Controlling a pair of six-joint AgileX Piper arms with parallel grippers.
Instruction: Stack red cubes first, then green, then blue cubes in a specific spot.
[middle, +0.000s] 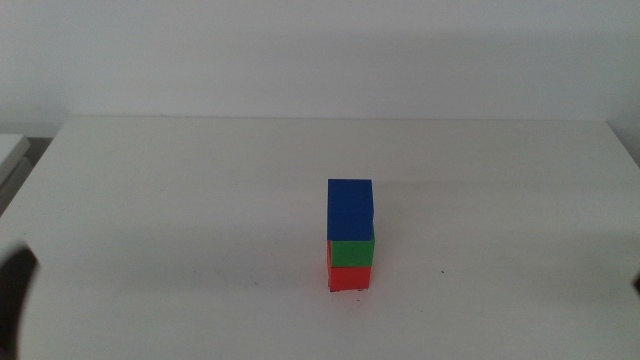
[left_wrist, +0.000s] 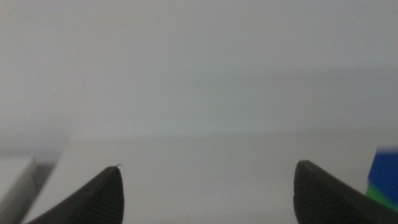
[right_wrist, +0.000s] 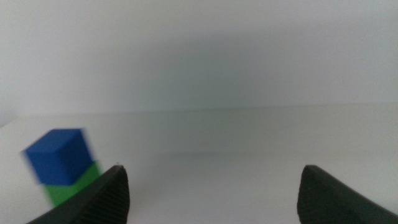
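Three cubes stand in a single column near the middle of the white table (middle: 200, 170): the red cube (middle: 348, 277) at the bottom on the tabletop, the green cube (middle: 351, 253) on it, and the blue cube (middle: 350, 209) on top. By the order the task sets, the stacking looks complete; nothing appears left but to keep clear of the tower. The marked spot under the red cube is hidden by the stack and its pen corners are too faint to make out, so whether the column sits squarely inside them cannot be told. The faces line up closely, though the blue cube seems to sit slightly off from the green one.

Both arms are away from the stack. The left gripper (left_wrist: 208, 196) has its jaws spread wide with nothing between them, only bare table ahead and the blue and green cubes at the edge of its wrist view. The right gripper (right_wrist: 214, 196) is likewise wide apart and empty, the tower off to one side. Open tabletop lies all around the column, and the table's edges are well apart from it.
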